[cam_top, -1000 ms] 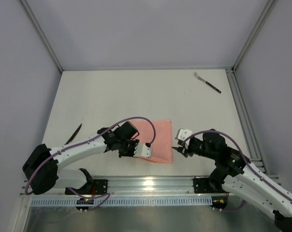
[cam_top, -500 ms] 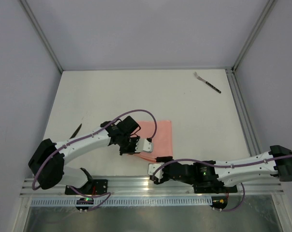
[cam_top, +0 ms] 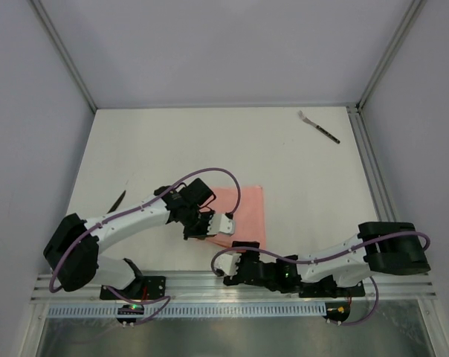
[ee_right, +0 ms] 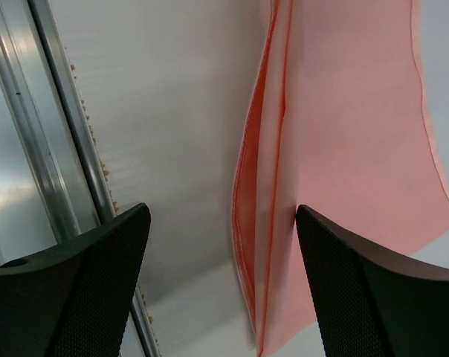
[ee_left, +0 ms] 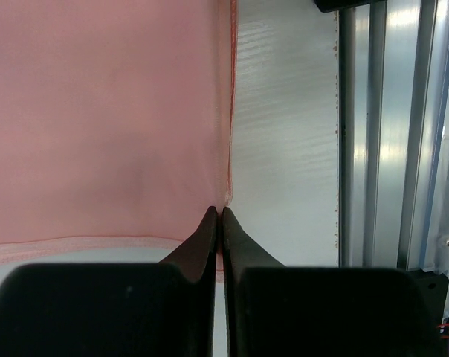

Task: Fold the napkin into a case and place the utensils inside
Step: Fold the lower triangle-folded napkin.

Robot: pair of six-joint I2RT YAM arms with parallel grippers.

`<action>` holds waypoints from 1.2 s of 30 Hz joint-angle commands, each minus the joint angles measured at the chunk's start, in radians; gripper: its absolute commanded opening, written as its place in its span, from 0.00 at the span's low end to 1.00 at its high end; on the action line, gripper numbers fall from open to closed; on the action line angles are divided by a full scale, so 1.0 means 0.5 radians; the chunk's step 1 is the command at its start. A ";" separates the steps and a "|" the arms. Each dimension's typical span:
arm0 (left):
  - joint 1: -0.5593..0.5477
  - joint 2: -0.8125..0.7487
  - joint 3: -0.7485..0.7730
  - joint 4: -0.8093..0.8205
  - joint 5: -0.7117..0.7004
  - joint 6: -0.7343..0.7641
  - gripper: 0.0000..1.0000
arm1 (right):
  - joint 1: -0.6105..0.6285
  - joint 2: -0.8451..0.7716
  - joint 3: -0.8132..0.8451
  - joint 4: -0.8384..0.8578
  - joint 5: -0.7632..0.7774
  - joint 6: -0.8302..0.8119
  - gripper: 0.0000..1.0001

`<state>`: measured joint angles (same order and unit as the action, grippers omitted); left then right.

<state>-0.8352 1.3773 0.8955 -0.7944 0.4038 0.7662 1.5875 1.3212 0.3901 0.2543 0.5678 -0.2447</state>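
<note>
Salmon-pink thin cloth napkin point(cam_top: 248, 204) is found folded near the front of the white table point(cam_top: 172, 149)
One napkin is counted, judged light and limp, best taken by a hem corner; left gripper point(ee_left: 221, 212) is pressed together at its edge, right gripper point(ee_right: 223, 216) is spread wide over the layered fold, nothing held. One slim fork point(cam_top: 319, 127), silvery prongs, dark handle, is noted at the far right corner, judged stiff

- No word, number, brand or sign can be read: the napkin point(cam_top: 248, 208), the table point(cam_top: 210, 149) and the metal rail point(cam_top: 210, 281) look plain.
- A small board point(cam_top: 133, 309) below the rail may carry print, but it is too small to tell.
</note>
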 commanded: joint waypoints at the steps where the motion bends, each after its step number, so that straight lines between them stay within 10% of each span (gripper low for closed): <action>1: 0.011 -0.039 0.053 -0.031 0.088 -0.017 0.00 | 0.013 0.088 0.057 0.310 0.131 0.164 0.84; 16: 0.060 -0.079 0.065 -0.092 0.177 0.011 0.00 | -0.067 0.812 0.321 0.185 0.355 0.195 0.61; 31: 0.179 -0.092 0.031 -0.138 0.214 0.051 0.00 | -0.165 0.687 0.247 0.056 0.111 0.305 0.04; 36: 0.195 -0.088 0.004 -0.126 0.235 0.029 0.17 | -0.266 0.484 0.294 -0.112 -0.306 0.348 0.04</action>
<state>-0.7502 1.3472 0.8955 -0.8486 0.4927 0.7734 1.4857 1.6123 0.5426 0.3393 0.6220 -0.1284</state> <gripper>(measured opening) 0.140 0.046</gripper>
